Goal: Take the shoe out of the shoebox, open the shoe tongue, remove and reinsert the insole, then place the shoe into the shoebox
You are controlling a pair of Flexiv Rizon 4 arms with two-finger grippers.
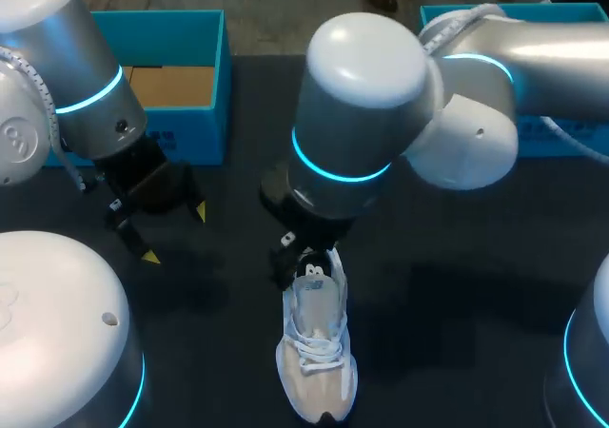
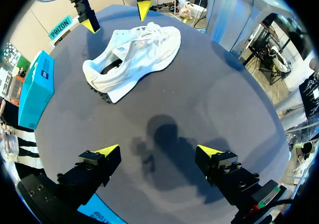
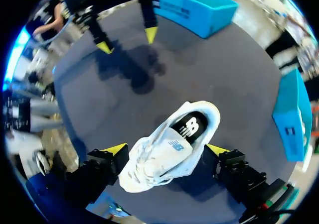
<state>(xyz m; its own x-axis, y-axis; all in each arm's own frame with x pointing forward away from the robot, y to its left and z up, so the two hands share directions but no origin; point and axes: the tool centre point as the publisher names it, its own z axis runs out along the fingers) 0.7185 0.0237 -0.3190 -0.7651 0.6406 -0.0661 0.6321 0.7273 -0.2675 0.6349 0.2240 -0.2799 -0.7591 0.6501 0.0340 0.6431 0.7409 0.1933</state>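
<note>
Straddling the white shoe (image 3: 172, 139), the right gripper (image 3: 167, 149) stands spread; the left gripper (image 2: 157, 152), equally spread, has that shoe well ahead.

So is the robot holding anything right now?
Nothing is held. The right gripper is open over the shoe, not pinching it; the left gripper is open and empty.

White laced shoe (image 1: 317, 347) upright on the table (image 1: 457, 285), open blue shoebox (image 1: 181, 128) well apart
</note>
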